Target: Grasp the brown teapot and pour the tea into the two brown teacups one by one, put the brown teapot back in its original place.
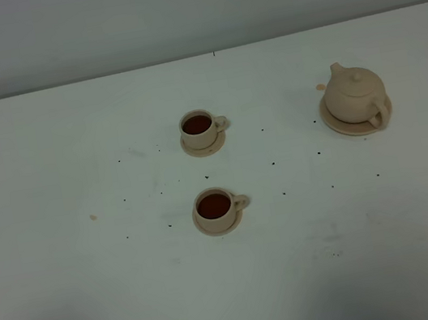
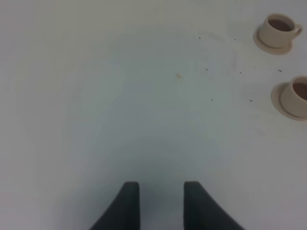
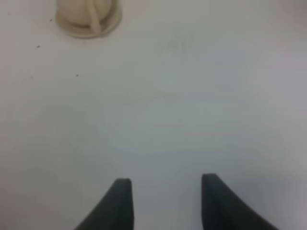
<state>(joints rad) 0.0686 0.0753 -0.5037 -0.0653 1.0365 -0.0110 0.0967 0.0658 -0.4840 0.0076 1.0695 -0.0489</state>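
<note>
Near cup full, far cup full, teapot on its saucer; left gripper and right gripper both parted, empty

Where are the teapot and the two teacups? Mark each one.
teapot (image 1: 353, 93), high view, its round body.
far teacup (image 1: 198, 130), high view, its side wall.
near teacup (image 1: 215, 211), high view, its side wall.

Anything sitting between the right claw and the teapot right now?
No. In the right wrist view, only bare white table with a few dark specks lies between the open right claw and the teapot on its saucer.
</note>
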